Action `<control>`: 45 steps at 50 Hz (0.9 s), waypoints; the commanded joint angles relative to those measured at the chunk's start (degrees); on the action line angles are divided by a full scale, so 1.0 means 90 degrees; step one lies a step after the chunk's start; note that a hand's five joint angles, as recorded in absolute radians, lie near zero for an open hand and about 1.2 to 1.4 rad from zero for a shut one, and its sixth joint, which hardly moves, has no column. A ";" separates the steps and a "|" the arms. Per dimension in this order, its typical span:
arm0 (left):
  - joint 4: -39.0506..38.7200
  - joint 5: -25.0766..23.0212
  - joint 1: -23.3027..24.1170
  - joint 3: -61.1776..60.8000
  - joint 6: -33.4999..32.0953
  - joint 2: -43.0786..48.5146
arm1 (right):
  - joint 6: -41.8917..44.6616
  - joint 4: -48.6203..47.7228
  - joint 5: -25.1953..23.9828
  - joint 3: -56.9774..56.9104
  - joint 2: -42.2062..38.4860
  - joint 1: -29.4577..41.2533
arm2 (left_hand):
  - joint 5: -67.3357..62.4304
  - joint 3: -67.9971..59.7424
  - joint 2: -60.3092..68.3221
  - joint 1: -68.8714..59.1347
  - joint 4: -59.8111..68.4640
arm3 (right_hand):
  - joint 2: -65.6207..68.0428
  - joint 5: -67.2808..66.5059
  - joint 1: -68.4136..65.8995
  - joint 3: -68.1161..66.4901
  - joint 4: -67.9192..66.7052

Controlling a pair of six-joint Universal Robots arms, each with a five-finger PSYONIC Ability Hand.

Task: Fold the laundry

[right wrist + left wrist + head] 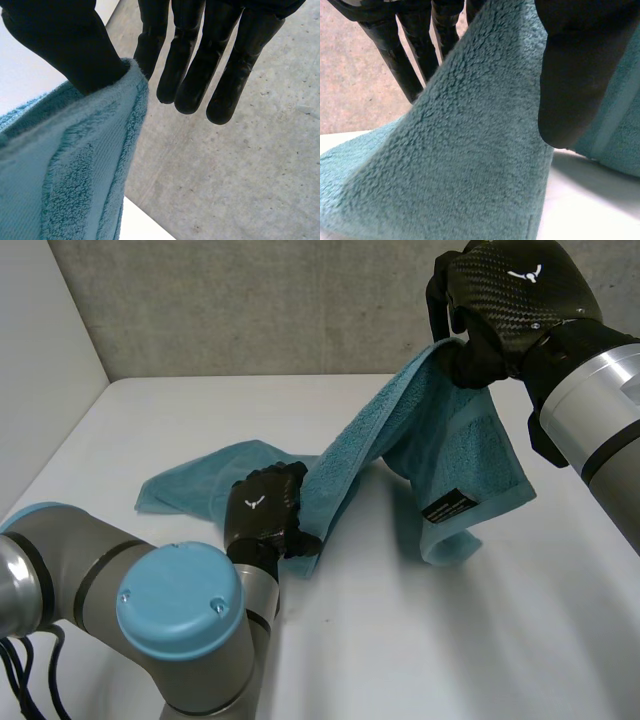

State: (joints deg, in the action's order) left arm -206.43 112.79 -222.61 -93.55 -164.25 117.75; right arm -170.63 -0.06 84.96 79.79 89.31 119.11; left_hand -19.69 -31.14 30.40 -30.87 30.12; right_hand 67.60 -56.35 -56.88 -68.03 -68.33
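- Item: 1 teal towel [440, 440], partly lying on the white table [400, 640] and partly in the air. A rumpled part rests on the table beyond the left hand. The rest rises as a ridge to the right hand. From there a panel with a black label [447, 507] hangs down, its lower edge clear above the table.
- Right hand [510, 300]: high over the table's far right side, pinching the towel's edge between thumb [65, 40] and the nearest finger. The other fingers [200, 60] are straight and clear of the cloth.
- Left hand [262, 505]: low at the towel's near edge. Its wrist view shows the cloth passing loosely between thumb [575, 75] and fingers [395, 55].
- Step, my reading: opening the towel out between 2 hands. No fold made yet.
- Next move calls for drawing the 2 hands apart until the edge between them runs straight, then laying the towel flat.
- Cannot tell whether the right hand's grip sits at a true corner.
- Risk: the hanging panel may bunch underneath on lowering.
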 commanded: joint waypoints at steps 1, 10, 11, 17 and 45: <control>-0.0550 0.0114 0.0056 0.0111 -0.0119 0.0286 | -0.0298 -0.0013 -0.0016 -0.0037 0.0105 -0.0021 | -0.0378 -0.0217 0.0299 -0.0247 0.0330 | 0.1378 -0.1516 -0.2569 -0.1329 -0.1297; -0.0726 0.0241 -0.0450 0.0229 -0.0773 0.0657 | -0.0309 -0.0043 -0.0016 -0.0018 0.0155 -0.0031 | -0.5234 -0.5073 0.5156 -0.5104 0.5187 | 0.1378 -0.1516 -0.2569 -0.1329 -0.1297; -0.0726 0.0241 -0.0451 0.0228 -0.0774 0.0657 | -0.0309 -0.0062 -0.0026 -0.0008 0.0106 -0.0050 | -0.5255 -0.5095 0.5177 -0.5125 0.5208 | 0.1378 -0.1516 -0.2569 -0.1329 -0.1297; -0.0667 0.0212 -0.0989 0.0004 -0.0813 -0.0065 | -0.0133 0.0015 -0.0133 0.0022 -0.0341 -0.0450 | -0.5590 -0.5429 0.5512 -0.5459 0.5543 | 0.1378 -0.1516 -0.2569 -0.1329 -0.1297; 0.3122 -0.2591 -0.2482 0.1869 -0.3616 -0.1543 | 0.0180 0.0016 -0.0143 0.0100 -0.1193 -0.0773 | -0.5590 -0.5429 0.5512 -0.5459 0.5543 | 0.1378 -0.1516 -0.2569 -0.1329 -0.1297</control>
State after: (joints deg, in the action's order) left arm -178.43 89.65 -240.78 -79.16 -197.47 94.25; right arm -169.09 0.22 83.70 80.15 80.62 111.72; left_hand -54.62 -68.34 68.71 -64.17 68.48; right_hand 67.92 -56.35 -56.91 -68.04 -68.34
